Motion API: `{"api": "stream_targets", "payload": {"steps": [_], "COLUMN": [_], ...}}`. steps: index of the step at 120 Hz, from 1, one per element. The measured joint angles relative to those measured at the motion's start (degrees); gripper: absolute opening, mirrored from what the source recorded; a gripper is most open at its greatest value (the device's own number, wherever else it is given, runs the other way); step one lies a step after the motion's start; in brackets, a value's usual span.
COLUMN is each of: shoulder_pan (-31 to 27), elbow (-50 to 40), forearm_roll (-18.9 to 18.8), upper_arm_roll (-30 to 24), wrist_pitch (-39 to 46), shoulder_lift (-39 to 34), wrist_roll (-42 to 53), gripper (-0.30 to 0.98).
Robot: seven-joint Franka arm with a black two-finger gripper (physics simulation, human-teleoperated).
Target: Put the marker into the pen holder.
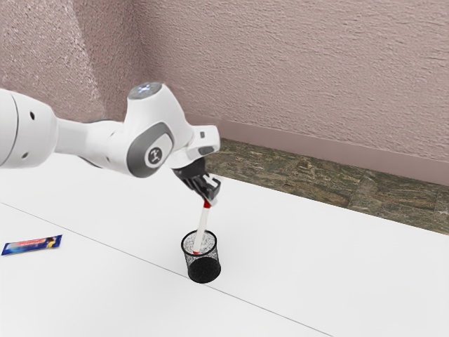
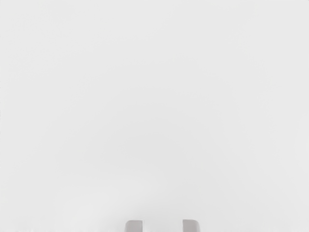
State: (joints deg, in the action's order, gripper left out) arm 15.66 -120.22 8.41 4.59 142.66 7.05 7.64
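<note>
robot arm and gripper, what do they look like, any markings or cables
The arm is glossy white with rounded casings and grey trim at its joints. A round dark grey disc carries a pale emblem, and a lighter grey cap has a bluish mark. The gripper is mostly black and angular. No loose cables can be made out.

The marker (image 1: 201, 229) is white and red, the holder (image 1: 204, 270) black mesh, the bench (image 1: 302, 260) white with a grey line, the packet (image 1: 32, 244) blue, red and yellow, the arm (image 1: 105, 140) white and grey, the wall (image 1: 302, 70) dusty pink, the floor (image 1: 316, 179) mottled brown.
</note>
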Motion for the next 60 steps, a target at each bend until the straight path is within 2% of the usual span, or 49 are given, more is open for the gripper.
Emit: {"api": "stream_targets", "payload": {"steps": [25,43,51,60], "shoulder_pan": [0.0,0.2,0.2,-2.0], "elbow": [-0.6,0.0,8.1,22.9], "forearm_roll": [1.4,1.5,-0.8,-3.5], "upper_arm_roll": [-0.2,-0.7,-0.6,-0.3], "wrist_pitch": [0.9,1.0,-2.3,-12.0], "shoulder_lift": [-0.7,-0.9,0.5,4.1], "wrist_roll": [1.1,2.0,2.2,2.3], "gripper": [0.33,0.51,0.55,0.59]}}
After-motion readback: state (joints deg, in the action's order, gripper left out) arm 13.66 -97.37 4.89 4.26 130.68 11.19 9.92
